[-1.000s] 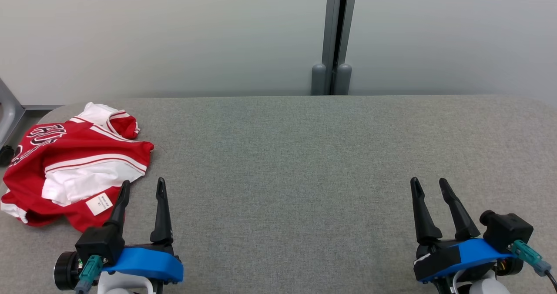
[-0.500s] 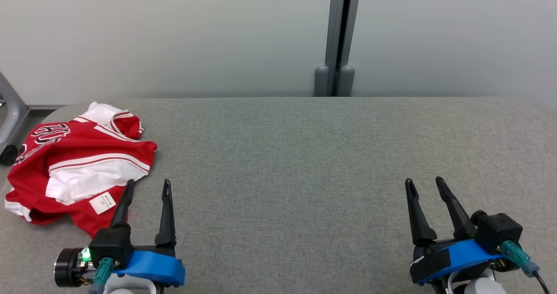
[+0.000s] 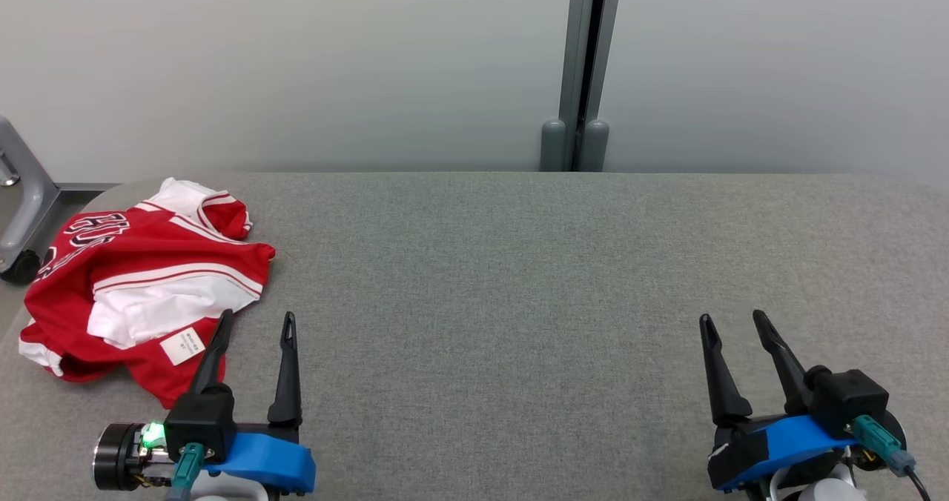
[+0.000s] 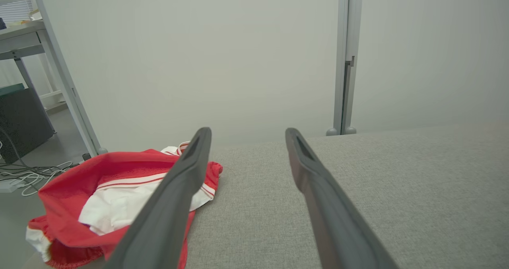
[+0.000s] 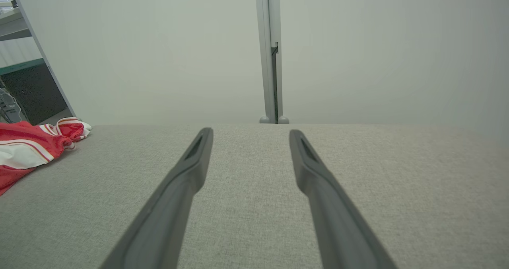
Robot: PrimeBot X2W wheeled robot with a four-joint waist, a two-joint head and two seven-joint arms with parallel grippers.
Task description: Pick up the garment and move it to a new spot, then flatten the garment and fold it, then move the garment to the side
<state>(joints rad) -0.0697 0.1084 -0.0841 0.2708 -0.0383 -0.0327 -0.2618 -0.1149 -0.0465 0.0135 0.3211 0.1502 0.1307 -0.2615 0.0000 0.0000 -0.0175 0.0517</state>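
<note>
A crumpled red and white garment [image 3: 141, 279] with dark lettering and a white tag lies at the left end of the grey table [image 3: 519, 279]. My left gripper [image 3: 257, 317] stands open just right of the garment's near edge, its left fingertip over the cloth's rim, nothing between its fingers. In the left wrist view the garment [image 4: 115, 189] sits left of and partly behind the left finger of the left gripper [image 4: 246, 131]. My right gripper [image 3: 732, 317] is open near the table's front right, far from the garment. In the right wrist view, where the right gripper [image 5: 250, 131] is empty, the garment [image 5: 32, 145] lies at the far left.
A pale wall with a grey vertical post [image 3: 586, 71] stands behind the table. A grey metal frame leg with a caster [image 3: 22, 212] is off the table's left end. Cables and a dark cabinet [image 4: 20, 121] lie on the floor to the left.
The head camera has shifted, sliding the whole scene slightly right and down. Both grippers stay open; the garment has not moved on the table.
</note>
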